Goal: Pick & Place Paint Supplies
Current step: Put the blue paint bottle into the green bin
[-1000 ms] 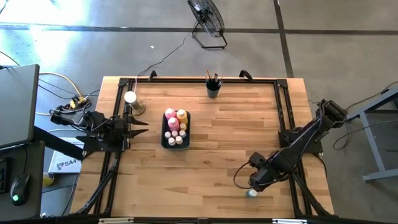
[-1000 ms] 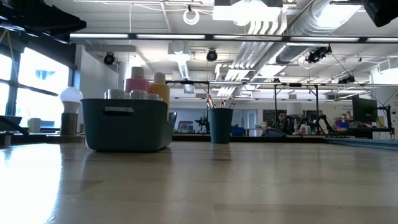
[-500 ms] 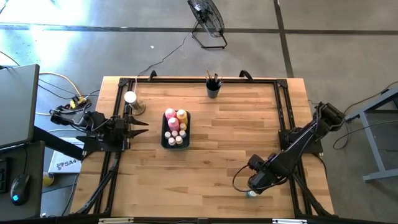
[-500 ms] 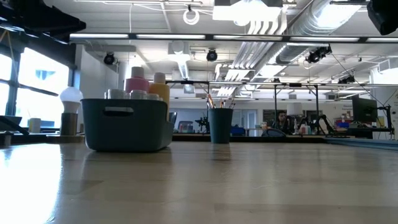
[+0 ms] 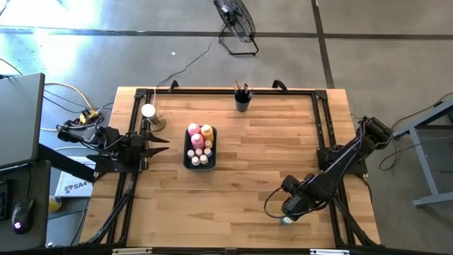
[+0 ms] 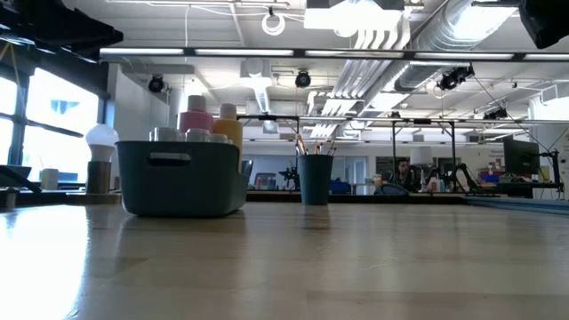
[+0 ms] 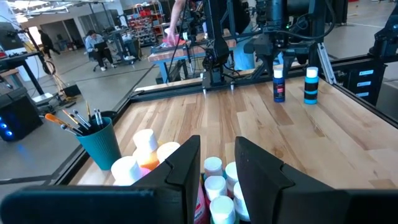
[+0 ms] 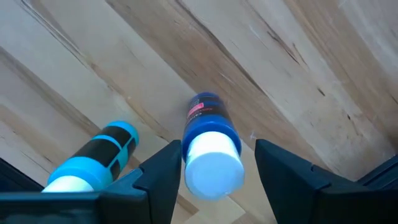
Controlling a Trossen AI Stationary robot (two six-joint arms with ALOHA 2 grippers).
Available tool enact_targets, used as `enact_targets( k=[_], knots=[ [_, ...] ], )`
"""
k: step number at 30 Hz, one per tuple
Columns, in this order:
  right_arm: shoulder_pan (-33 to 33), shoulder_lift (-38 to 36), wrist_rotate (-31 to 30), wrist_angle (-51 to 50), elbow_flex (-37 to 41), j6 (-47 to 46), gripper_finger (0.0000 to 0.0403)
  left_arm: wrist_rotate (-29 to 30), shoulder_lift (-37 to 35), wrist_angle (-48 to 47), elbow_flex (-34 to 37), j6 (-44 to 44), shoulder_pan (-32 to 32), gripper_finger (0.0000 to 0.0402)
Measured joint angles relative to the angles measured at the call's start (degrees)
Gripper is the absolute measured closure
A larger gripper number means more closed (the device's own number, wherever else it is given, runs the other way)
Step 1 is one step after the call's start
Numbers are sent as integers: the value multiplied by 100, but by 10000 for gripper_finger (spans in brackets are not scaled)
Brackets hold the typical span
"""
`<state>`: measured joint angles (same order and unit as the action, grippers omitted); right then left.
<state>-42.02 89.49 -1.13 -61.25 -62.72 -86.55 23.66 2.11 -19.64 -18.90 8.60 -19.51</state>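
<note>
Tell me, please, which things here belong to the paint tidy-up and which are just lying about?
Job: dark blue paint bottle between right end effector fingers; light blue bottle; bottles in bin; brushes in cup.
Bystanders: white knob; floor fan.

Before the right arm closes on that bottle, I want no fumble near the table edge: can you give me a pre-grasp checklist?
1. Right gripper jaws open: ok.
2. Dark blue white-capped paint bottle between the jaws, upright: ok.
3. Light blue black-banded paint bottle outside the jaws: ok, though it stands close beside one.
4. Jaws low enough on the bottle's body: cannot tell.
5. Dark grey bin with room for another bottle: cannot tell.
6. Left gripper clear of the grasp, parked by the bin: ok.
</note>
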Motion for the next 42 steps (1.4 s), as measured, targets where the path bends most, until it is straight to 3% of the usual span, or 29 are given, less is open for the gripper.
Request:
enact_targets(
  k=[13, 21, 28, 34, 42],
  knots=[
    [0, -2, 120, 0, -2, -19, 289, 0, 0, -1, 0, 0, 0, 304],
    [0, -2, 123, 0, -2, -35, 271, 0, 0, -1, 0, -4, 0, 304],
    [0, -2, 129, 2, -2, -39, 289, 0, 0, -2, 0, -7, 0, 304],
    [0, -2, 129, 4, -2, -41, 270, 0, 0, -2, 0, -9, 0, 304],
    [0, -2, 143, 37, -2, -29, 289, 2, 0, -2, 0, -9, 0, 304]
  ],
)
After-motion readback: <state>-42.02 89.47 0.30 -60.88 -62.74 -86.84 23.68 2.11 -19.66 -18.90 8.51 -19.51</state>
